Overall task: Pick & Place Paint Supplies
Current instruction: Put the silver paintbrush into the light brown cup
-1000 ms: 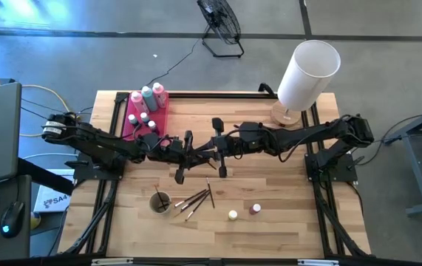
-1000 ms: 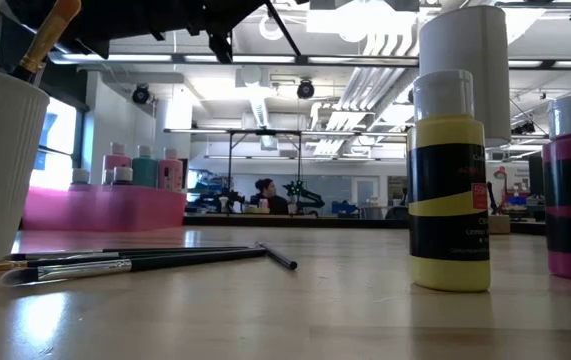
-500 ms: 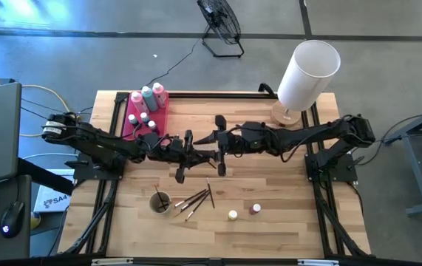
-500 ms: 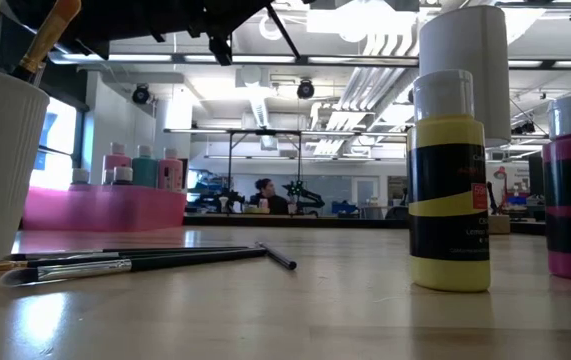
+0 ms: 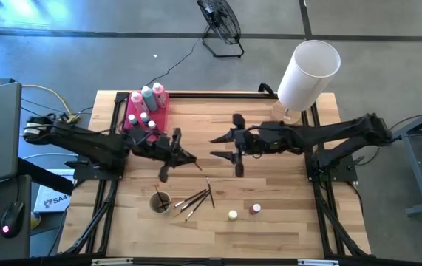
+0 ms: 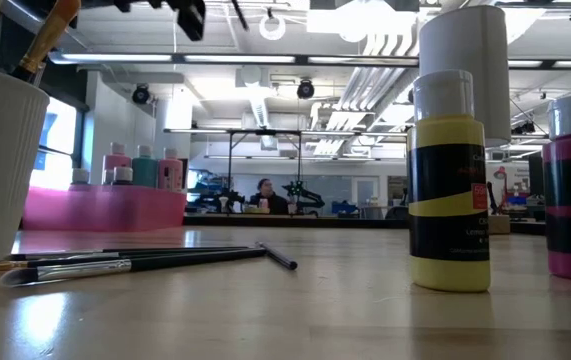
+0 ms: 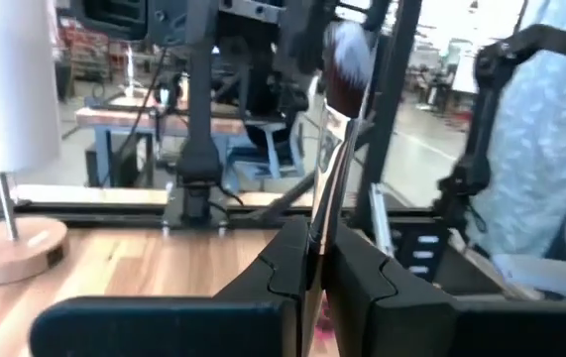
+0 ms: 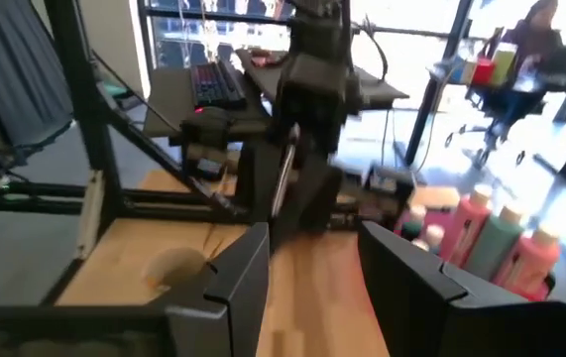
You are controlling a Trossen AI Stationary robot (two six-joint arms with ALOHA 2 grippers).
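My left gripper [image 5: 183, 156] hovers over the table's middle, right of the pink tray [image 5: 132, 127], shut on a thin dark-handled brush [image 7: 328, 174] with a reddish-brown tuft [image 7: 348, 71]. My right gripper [image 5: 216, 147] is open and empty, facing it from the right with a gap between them. Two pink bottles and one teal bottle [image 5: 147, 96] stand in the tray with small pots. Several brushes [image 5: 196, 198] lie flat near the front, beside a white ribbed cup [image 5: 160, 202]. A yellow pot [image 5: 232, 215] and a dark red pot [image 5: 256, 209] stand on the table. My left gripper pinches the brush's dark handle [image 7: 318, 236] between its two fingers [image 7: 281, 266]. The fingers come level from the table's left and lie along the brush. The brush sticks out beyond the fingertips, tuft end away from the gripper, lifted clear of the table.
The big white lampshade [image 5: 308, 72] on its wooden base stands at the far right corner. In the low view the cup [image 6: 0, 170], the lying brushes [image 6: 135, 262] and the two pots [image 6: 450, 190] fill the near strip. Bare wood lies between the grippers and the front things.
The two grippers, close together at the table's middle, have drawn apart. My left gripper has gone toward the table's left edge with the brush. My right gripper has gone toward the right edge without it.
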